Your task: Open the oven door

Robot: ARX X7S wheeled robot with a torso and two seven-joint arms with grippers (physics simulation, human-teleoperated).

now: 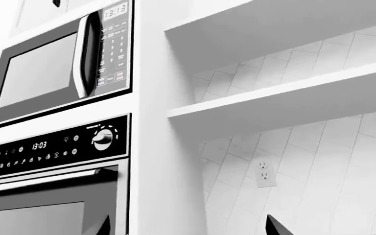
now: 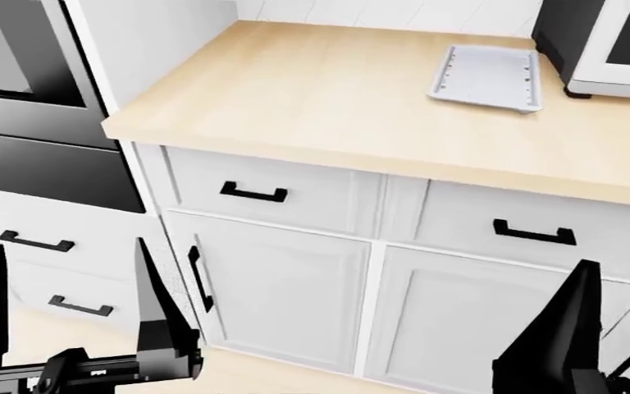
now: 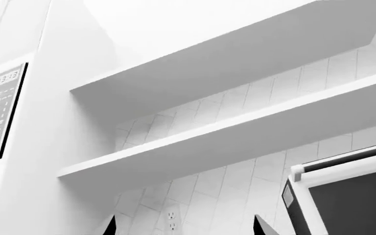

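Observation:
The oven door is glossy black with a glass window and a brushed-steel bar handle under the control panel. In the head view the oven door fills the upper left corner, and its handle is out of view there. My left gripper is open and empty, low in front of the drawers below the oven, apart from the door. In the left wrist view the left gripper shows only two dark fingertips. My right gripper is open and empty, low in front of the right-hand cabinets; its tips frame the wall outlet in the right wrist view.
A microwave sits above the oven. A plain black panel and white drawers lie below the door. To the right is a wooden counter with a grey tray and a white-framed appliance. White shelves hang above.

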